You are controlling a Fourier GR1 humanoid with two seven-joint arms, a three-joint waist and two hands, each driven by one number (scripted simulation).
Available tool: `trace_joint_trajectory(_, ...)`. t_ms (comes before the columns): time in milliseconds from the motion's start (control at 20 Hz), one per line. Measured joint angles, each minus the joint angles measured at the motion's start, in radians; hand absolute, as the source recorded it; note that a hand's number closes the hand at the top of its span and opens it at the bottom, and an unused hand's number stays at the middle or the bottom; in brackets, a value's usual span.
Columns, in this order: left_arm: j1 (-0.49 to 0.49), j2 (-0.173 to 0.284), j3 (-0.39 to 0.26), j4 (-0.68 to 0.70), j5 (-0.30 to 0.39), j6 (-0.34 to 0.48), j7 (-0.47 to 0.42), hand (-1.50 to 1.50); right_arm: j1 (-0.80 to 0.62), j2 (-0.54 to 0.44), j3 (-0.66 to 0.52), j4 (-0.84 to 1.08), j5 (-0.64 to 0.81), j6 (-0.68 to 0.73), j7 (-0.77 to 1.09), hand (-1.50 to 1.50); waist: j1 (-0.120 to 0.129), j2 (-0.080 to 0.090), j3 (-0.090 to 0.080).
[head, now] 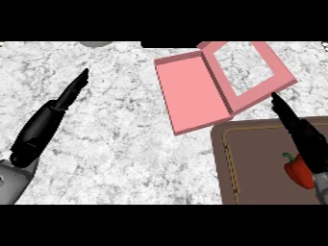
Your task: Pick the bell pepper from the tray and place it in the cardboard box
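The red bell pepper [298,173] is seen lying on the brown tray [258,163], just left of the right hand [305,137], whose straight, open fingers are held above it, pointing toward the pink cardboard box [195,91].

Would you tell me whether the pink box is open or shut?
Open: the pink box has its lid folded flat on the counter beside it.

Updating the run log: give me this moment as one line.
bell pepper: on tray | right hand: open, above pepper | left hand: open | box: open
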State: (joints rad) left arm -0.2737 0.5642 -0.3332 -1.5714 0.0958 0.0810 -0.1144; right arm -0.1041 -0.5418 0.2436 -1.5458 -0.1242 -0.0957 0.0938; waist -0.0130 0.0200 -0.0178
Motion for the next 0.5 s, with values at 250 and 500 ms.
trace_joint_trajectory(250, 0.064, -0.078, 0.085, 0.012, 0.095, 0.082, 0.059, 0.0, 0.026, -0.059, -0.211, 0.048, -0.168, 0.068, -0.112, 1.5, -0.002, -0.017, 0.015)
trace_joint_trajectory(500, 0.123, -0.171, 0.155, 0.025, 0.203, 0.162, 0.124, 0.0, 0.078, -0.19, -0.367, 0.206, -0.163, 0.12, -0.247, -1.5, 0.004, -0.015, 0.019)
